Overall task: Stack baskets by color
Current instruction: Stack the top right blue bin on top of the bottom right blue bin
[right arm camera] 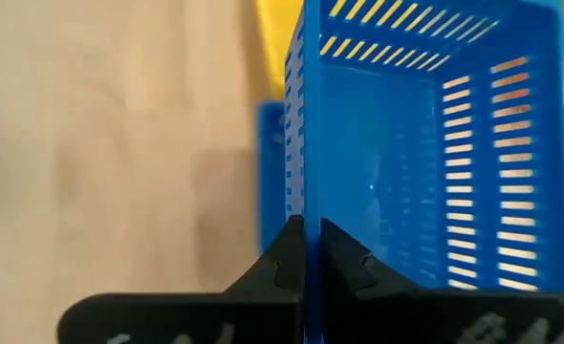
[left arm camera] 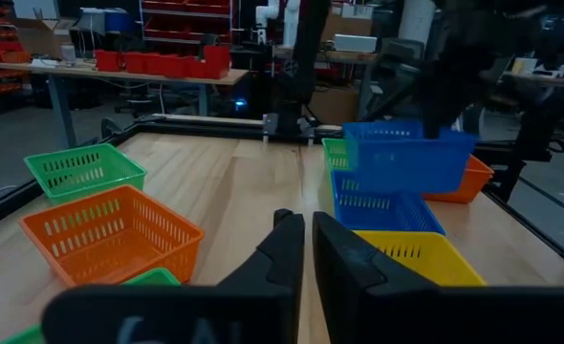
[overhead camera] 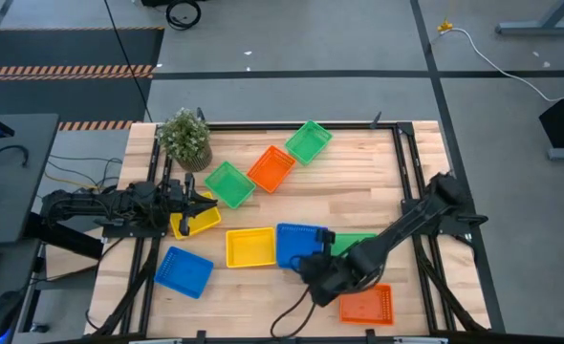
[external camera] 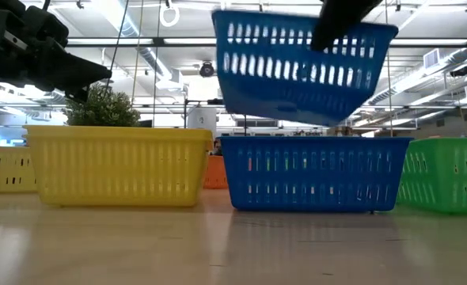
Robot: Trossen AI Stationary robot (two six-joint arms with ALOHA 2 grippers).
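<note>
Right gripper (right arm camera: 304, 250) clamped on wall of raised blue basket (external camera: 301, 67) | tilted above seated blue basket (external camera: 317, 174) | risk: corner catching rim, nesting missed | left gripper (left arm camera: 306, 250) closed, empty, beside yellow basket (overhead camera: 194, 222)

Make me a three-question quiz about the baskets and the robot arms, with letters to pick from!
1. Where is the lifted blue basket?
A. Right above another blue basket
B. Inside an orange basket
C. Beside the plant

2. How many orange baskets are on the table?
A. Five
B. Two
C. None

3. What are the right gripper's fingers doing?
A. Spread wide over bare wood
B. Holding a yellow basket
C. Pinching the lifted blue basket's wall

Answers:
1 A: the low view shows it hanging, tilted, over the lower blue basket.
2 B: the high view shows one orange basket mid-table and another orange basket at the near edge.
3 C: the right gripper is shut on the blue wall in its wrist view.
</note>
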